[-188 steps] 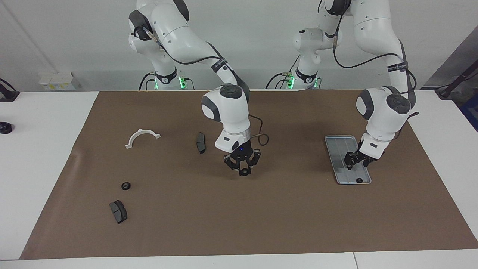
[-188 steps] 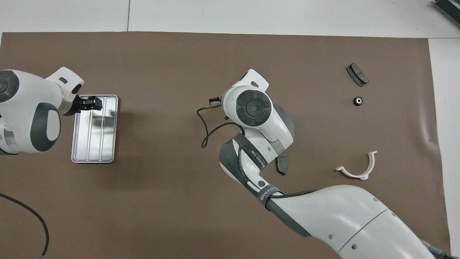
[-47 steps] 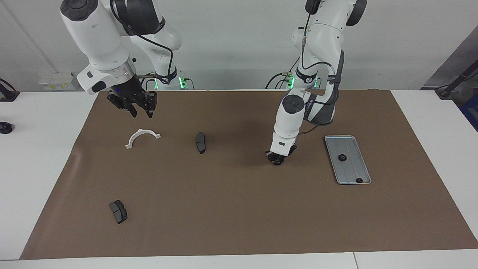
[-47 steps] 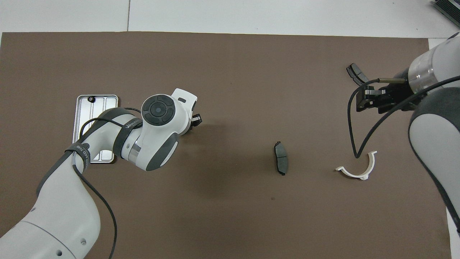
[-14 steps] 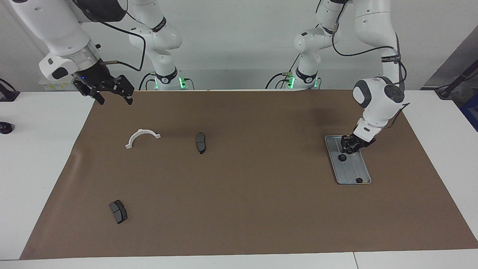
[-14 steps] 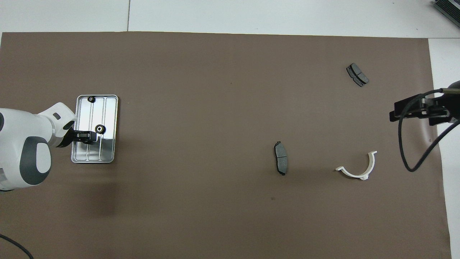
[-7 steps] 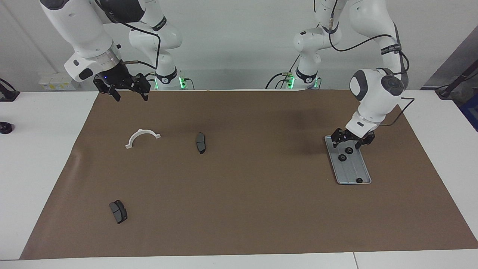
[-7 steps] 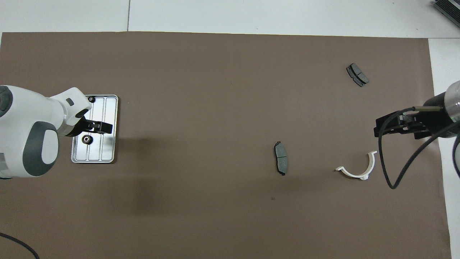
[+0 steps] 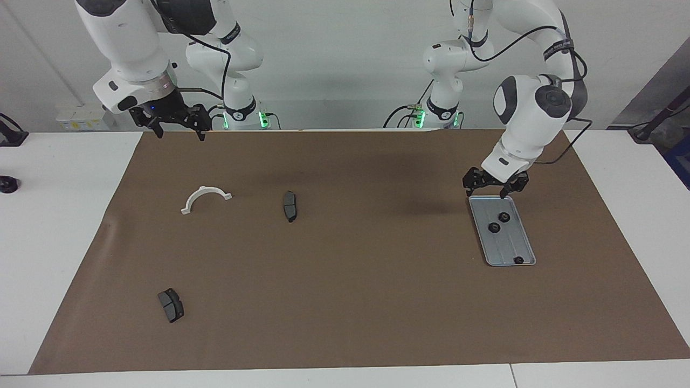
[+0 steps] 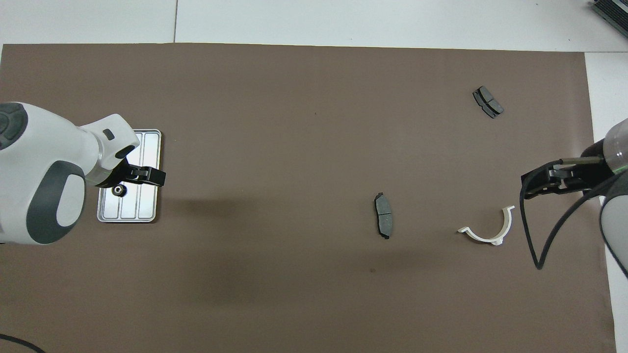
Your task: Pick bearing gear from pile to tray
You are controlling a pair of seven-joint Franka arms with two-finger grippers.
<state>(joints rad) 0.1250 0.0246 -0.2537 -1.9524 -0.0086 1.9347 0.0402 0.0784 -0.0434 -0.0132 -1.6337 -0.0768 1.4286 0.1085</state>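
one camera sits high across the table and faces the two white robot arms, looking down at a slant, so their bases stand at the top of its picture and the whole brown rectangular paper mat lies spread below them. the other hangs high above the robots' own end, looking forward and steeply down; the arms enter from its left and right edges and the mat fills nearly the frame. both stand well back from the work. they are half a turn apart. both share the mat, the flat ridged silver-grey metal tray and the white curved plastic half-ring.
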